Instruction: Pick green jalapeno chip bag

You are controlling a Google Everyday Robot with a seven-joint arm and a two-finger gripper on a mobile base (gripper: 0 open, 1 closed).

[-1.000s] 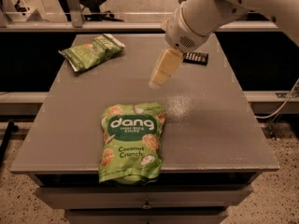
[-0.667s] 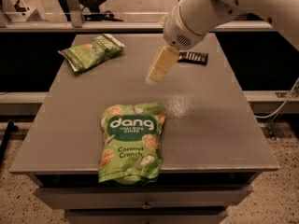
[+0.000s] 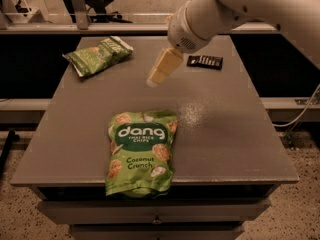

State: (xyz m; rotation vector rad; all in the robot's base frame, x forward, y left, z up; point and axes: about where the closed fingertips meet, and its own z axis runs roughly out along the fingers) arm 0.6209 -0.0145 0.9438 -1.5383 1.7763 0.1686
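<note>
The green jalapeno chip bag [image 3: 97, 56] lies crinkled at the table's far left corner, its whitish sealed end pointing right. My gripper [image 3: 159, 71] hangs from the white arm above the middle of the far half of the table. It is to the right of the chip bag and well apart from it, and holds nothing that I can see.
A larger light-green "dang Coconut Crunch" bag [image 3: 140, 151] lies at the front, overhanging the edge. A small flat black bar [image 3: 205, 61] lies at the far right. The grey table [image 3: 235, 134] has drawers below its front edge. A rail and equipment stand behind it.
The gripper has moved a little to the left, toward the chip bag. The bags and the bar have not moved.
</note>
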